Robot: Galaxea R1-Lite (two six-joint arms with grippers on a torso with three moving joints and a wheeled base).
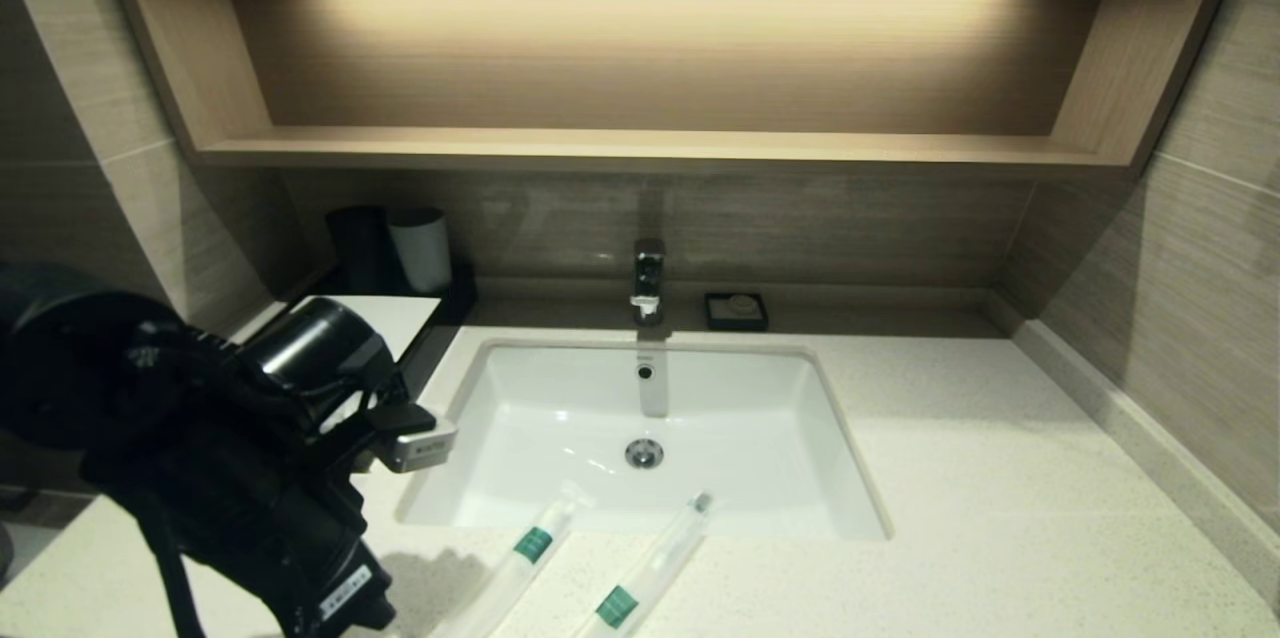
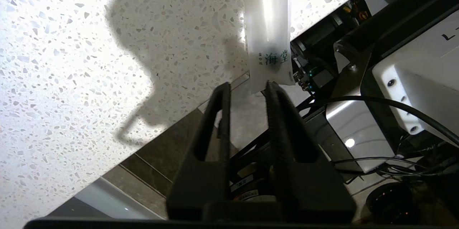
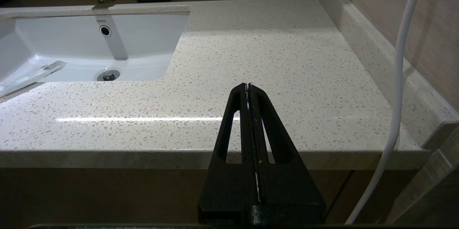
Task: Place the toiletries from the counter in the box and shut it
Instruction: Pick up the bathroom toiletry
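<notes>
Two toiletries in clear sleeves with green bands lie on the counter (image 1: 1000, 478) in front of the sink, one on the left (image 1: 532, 543) and one on the right (image 1: 640, 578). The box (image 1: 405, 313) shows only its white top, behind my left arm (image 1: 230, 448). My left gripper (image 2: 247, 85) is open at the counter's front edge. The printed end of a sleeve (image 2: 267, 24) overhangs that edge just past one fingertip (image 2: 272, 87), and nothing is between the fingers. My right gripper (image 3: 248, 87) is shut and empty, low before the counter's right front edge.
The white sink (image 1: 560, 408) sits mid-counter with a faucet (image 1: 648, 280) behind it. A black soap dish (image 1: 736, 310) and two cups (image 1: 420, 248) stand at the back. A wooden shelf (image 1: 640, 143) runs above. A white cable (image 3: 401, 78) hangs beside my right gripper.
</notes>
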